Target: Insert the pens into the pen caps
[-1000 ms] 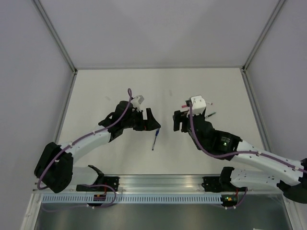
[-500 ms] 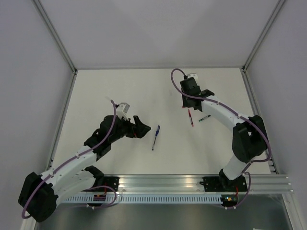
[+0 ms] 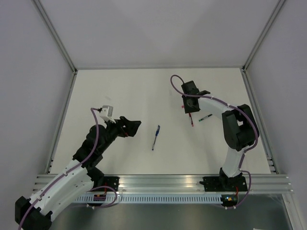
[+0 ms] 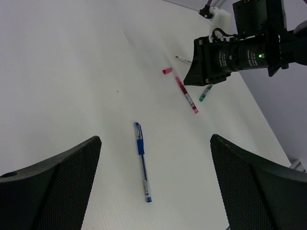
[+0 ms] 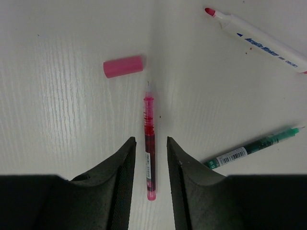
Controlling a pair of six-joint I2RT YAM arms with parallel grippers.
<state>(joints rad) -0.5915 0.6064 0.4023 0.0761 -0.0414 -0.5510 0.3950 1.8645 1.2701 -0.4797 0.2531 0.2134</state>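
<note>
Right gripper (image 5: 151,140): around red pen (image 5: 148,120), not pinching yet (small gaps).
Left gripper (image 4: 154,138): wide apart, holds nothing.
Cap (image 5: 123,66): by pen tip.

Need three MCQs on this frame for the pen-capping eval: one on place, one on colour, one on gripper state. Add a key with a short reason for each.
1. Where is the pink cap relative to the red pen?
A. Pushed onto its tip
B. Apart, beyond its tip and off to one side
C. Held in the left gripper

2. What colour is the pen lying alone in front of the left gripper?
A. Green
B. Red
C. Blue

3. How does the right gripper stand?
A. Fingers on either side of the red pen, gaps showing
B. Shut on the pink cap
C. Wide open, nothing between its fingers

Key:
1 B: the right wrist view shows a gap between cap and tip.
2 C: the left wrist view shows the blue pen.
3 A: the right wrist view shows a white gap on both sides of the pen.
</note>
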